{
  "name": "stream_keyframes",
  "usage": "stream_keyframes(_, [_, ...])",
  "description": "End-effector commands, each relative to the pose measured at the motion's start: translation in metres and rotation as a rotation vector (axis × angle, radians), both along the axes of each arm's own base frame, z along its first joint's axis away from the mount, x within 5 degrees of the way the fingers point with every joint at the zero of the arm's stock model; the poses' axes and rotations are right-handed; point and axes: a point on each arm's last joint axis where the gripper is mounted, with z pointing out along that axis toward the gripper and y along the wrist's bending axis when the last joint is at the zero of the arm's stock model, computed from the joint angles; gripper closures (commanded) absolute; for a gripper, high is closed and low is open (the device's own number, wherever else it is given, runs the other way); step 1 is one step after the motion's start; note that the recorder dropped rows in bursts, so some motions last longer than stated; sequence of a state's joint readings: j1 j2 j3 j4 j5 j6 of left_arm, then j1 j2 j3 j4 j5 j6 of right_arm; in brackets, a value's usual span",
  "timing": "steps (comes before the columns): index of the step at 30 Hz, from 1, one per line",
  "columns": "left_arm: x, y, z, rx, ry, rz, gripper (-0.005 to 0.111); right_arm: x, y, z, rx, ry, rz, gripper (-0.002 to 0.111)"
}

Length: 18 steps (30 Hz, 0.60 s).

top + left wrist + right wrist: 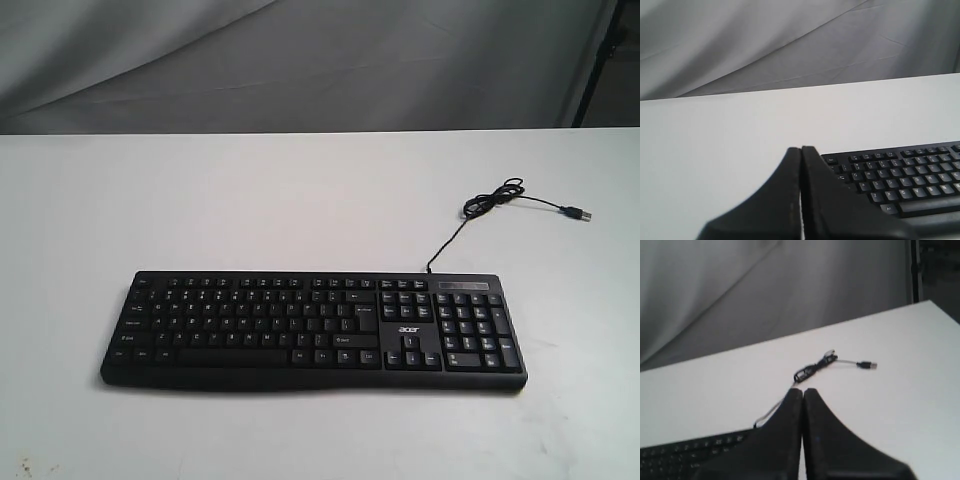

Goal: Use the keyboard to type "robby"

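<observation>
The wide black keyboard (315, 330) with white-lettered keys lies flat on the white table, number pad at its right end. Its thin black USB cable (497, 200) loops off behind the right end, plug lying loose. Neither gripper shows in the exterior view. In the left wrist view my left gripper (801, 149) is shut with nothing in it, held over the table beside the keyboard's (900, 175) left end. In the right wrist view my right gripper (802, 391) is shut and empty, with the keyboard's (685, 450) right end and the cable (817, 367) beyond it.
The white table (300, 200) runs back to a grey cloth backdrop (300, 60). A dark stand leg (605, 50) shows at the far right. Small brown specks (25, 467) mark the table's front left corner.
</observation>
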<state>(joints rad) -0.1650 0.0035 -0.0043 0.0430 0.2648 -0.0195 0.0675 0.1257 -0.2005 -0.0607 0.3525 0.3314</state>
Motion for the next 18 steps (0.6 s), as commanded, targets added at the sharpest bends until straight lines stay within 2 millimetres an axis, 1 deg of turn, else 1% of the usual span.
stream_keyframes(1, [0.0, 0.0, -0.001, 0.001, -0.007, -0.006, 0.107, -0.001, 0.0, 0.036, -0.001, -0.063, -0.006, 0.108])
stream_keyframes(4, [0.0, 0.0, -0.001, 0.001, -0.007, -0.006, 0.107, 0.008, -0.001, 0.052, -0.024, -0.048, -0.01, 0.108])
stream_keyframes(7, [0.0, 0.0, -0.001, 0.001, -0.007, -0.006, 0.107, 0.02, 0.0, 0.061, -0.015, -0.009, -0.008, 0.108])
stream_keyframes(13, [0.0, 0.0, -0.001, 0.001, -0.007, -0.006, 0.107, 0.047, 0.003, 0.07, 0.001, 0.081, -0.005, 0.108])
stream_keyframes(16, [0.0, 0.0, -0.001, 0.001, -0.007, -0.006, 0.107, 0.06, 0.005, 0.071, 0.047, 0.132, 0.0, 0.108])
stream_keyframes(18, [0.0, 0.0, -0.001, 0.001, -0.007, -0.006, 0.107, 0.068, 0.006, 0.073, 0.044, 0.157, 0.005, 0.108])
